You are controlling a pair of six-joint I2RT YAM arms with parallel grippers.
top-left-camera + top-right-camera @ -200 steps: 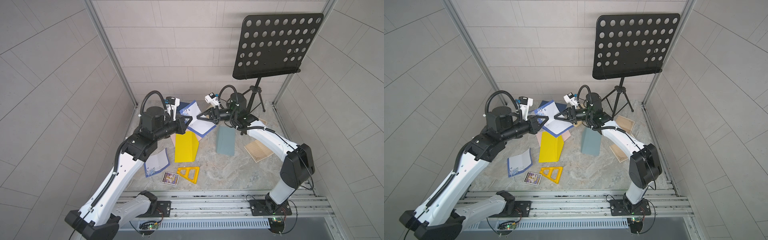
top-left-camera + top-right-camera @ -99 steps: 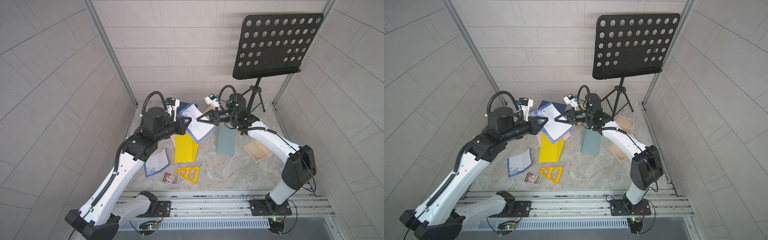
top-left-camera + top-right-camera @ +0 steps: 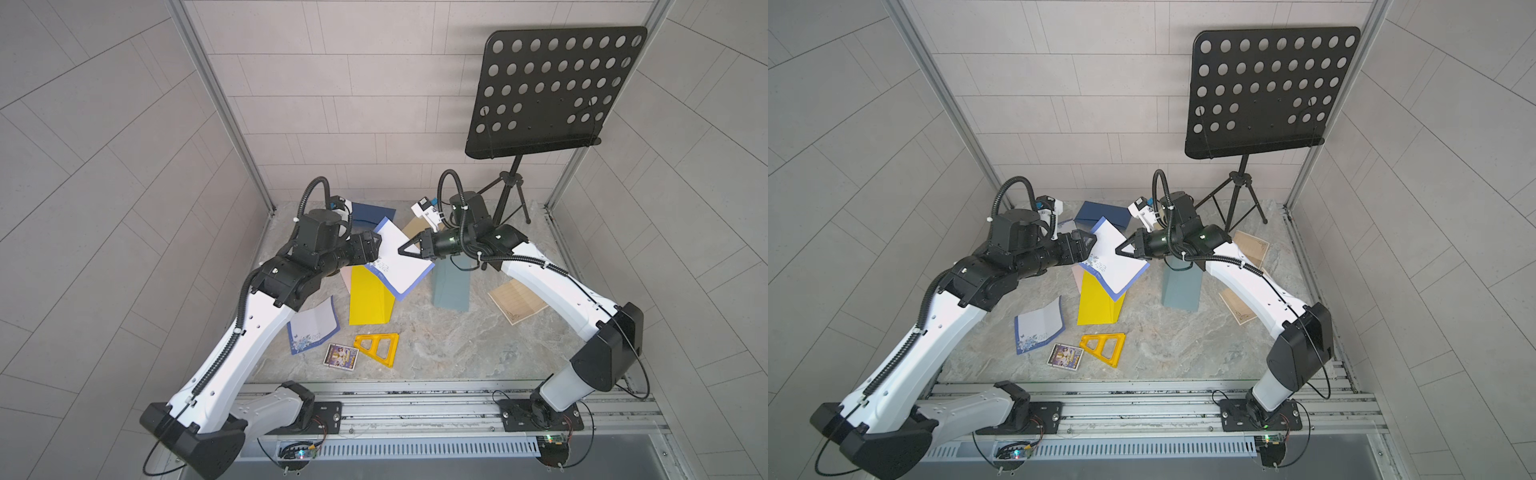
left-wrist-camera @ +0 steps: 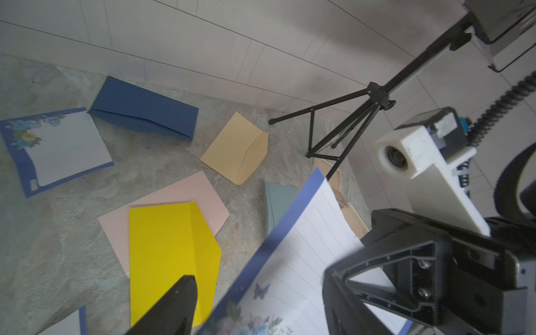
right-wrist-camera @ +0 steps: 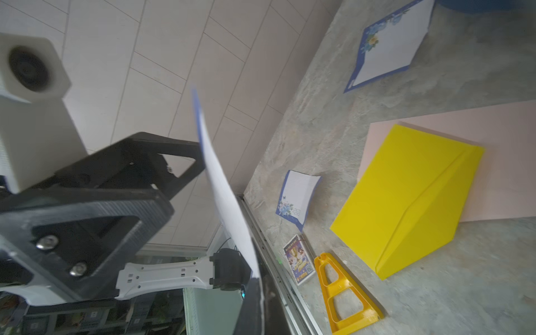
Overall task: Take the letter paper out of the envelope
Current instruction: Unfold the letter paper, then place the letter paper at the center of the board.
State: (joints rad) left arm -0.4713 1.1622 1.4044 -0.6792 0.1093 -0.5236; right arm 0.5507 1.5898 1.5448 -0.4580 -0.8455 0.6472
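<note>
Letter paper (image 3: 405, 274): we see it held in the air over the yellow envelope (image 3: 368, 299), which lies near the middle of the surface (image 3: 436, 345).
Right gripper (image 3: 400, 250): clenched on the sheet.
Left gripper (image 3: 377, 249): released, jaws spread at the sheet's edge.

Letter paper (image 3: 405, 270) hangs between left tool (image 3: 375, 249) and right tool (image 3: 402, 250), seemingly over envelope (image 3: 368, 303).

The letter paper (image 3: 405, 270) at the right end effector (image 3: 401, 250) is thin, matt white paper, ruled, with a printed blue border. That end effector and the left end effector (image 3: 377, 249) are matt black plastic, finely ribbed. Beneath them the yellow envelope (image 3: 370, 301) is smooth, faintly glossy paper, and the bench (image 3: 440, 349) looks like mottled, matt stone.
</note>
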